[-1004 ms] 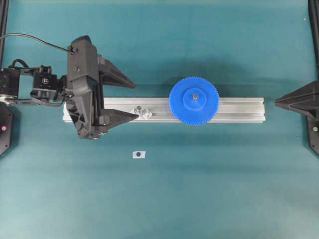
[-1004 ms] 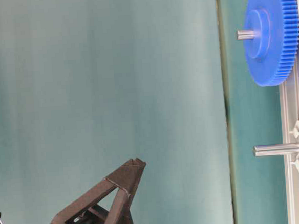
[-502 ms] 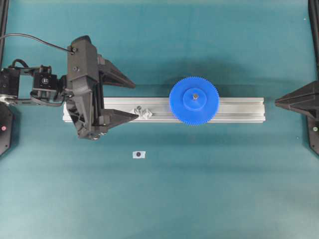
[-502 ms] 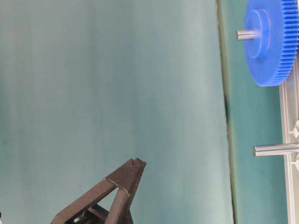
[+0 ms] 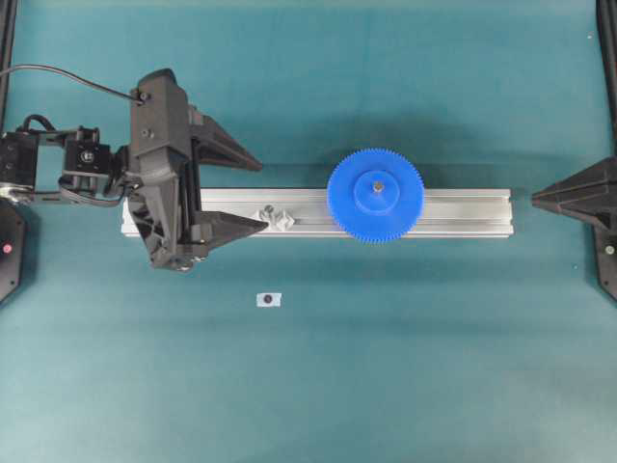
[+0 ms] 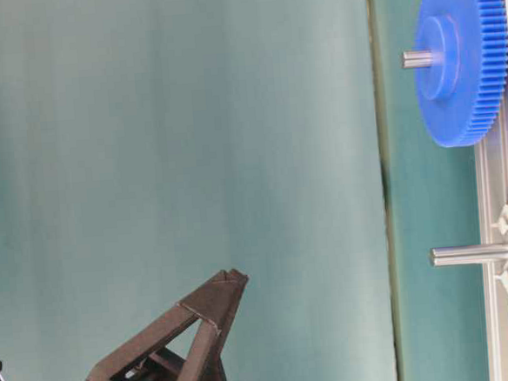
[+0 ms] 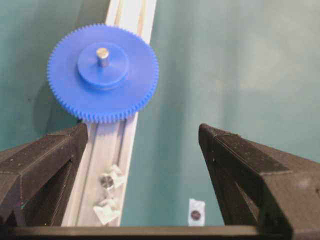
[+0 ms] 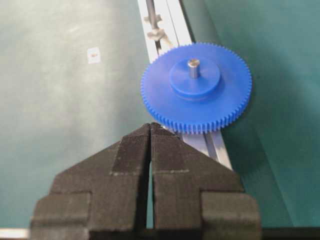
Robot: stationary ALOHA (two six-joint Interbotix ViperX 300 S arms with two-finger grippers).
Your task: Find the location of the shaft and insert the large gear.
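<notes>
The large blue gear (image 5: pixel 375 195) lies flat on the aluminium rail (image 5: pixel 463 212), seated on a shaft (image 5: pixel 378 186) whose grey tip sticks up through its hub (image 7: pixel 102 55) (image 6: pixel 417 58). A second, bare pin (image 5: pixel 271 210) stands between two translucent brackets further left on the rail (image 7: pixel 106 181) (image 6: pixel 468 254). My left gripper (image 5: pixel 262 195) is open and empty above the rail's left end, its jaws astride the bare pin's area (image 7: pixel 142 131). My right gripper (image 5: pixel 535 198) is shut and empty beyond the rail's right end, pointing at the gear (image 8: pixel 151 126).
A small white tag with a dark dot (image 5: pixel 268 299) lies on the green mat in front of the rail, also in the left wrist view (image 7: pixel 195 212). Black arm bases stand at the far left and right edges.
</notes>
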